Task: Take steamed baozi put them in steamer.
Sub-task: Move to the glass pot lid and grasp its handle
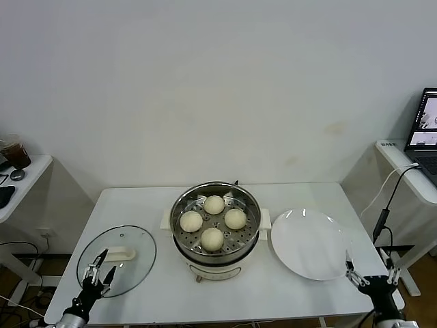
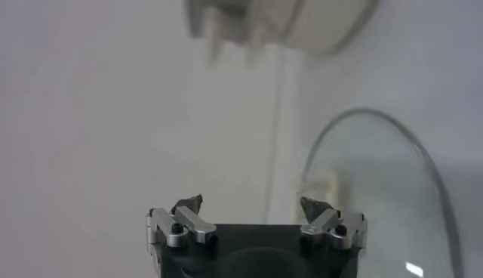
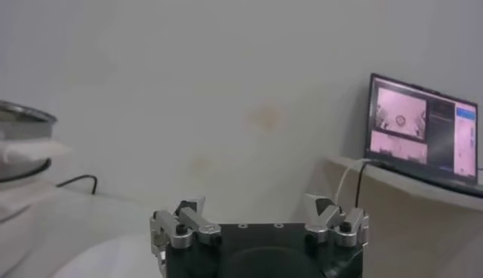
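Sitting in a diamond on the round stainless-steel steamer's (image 1: 216, 225) perforated tray, four round cream-yellow baozi (image 1: 214, 204) show no long axis; left claw (image 1: 99, 270) and right claw (image 1: 371, 268) gape wide, empty, at the white worktop's (image 1: 287, 290) near corners.

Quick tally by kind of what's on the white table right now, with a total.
Steamed baozi: 4, all in the steamer
Steamer: 1
White plate: 1, bare
Glass lid: 1
Total: 7
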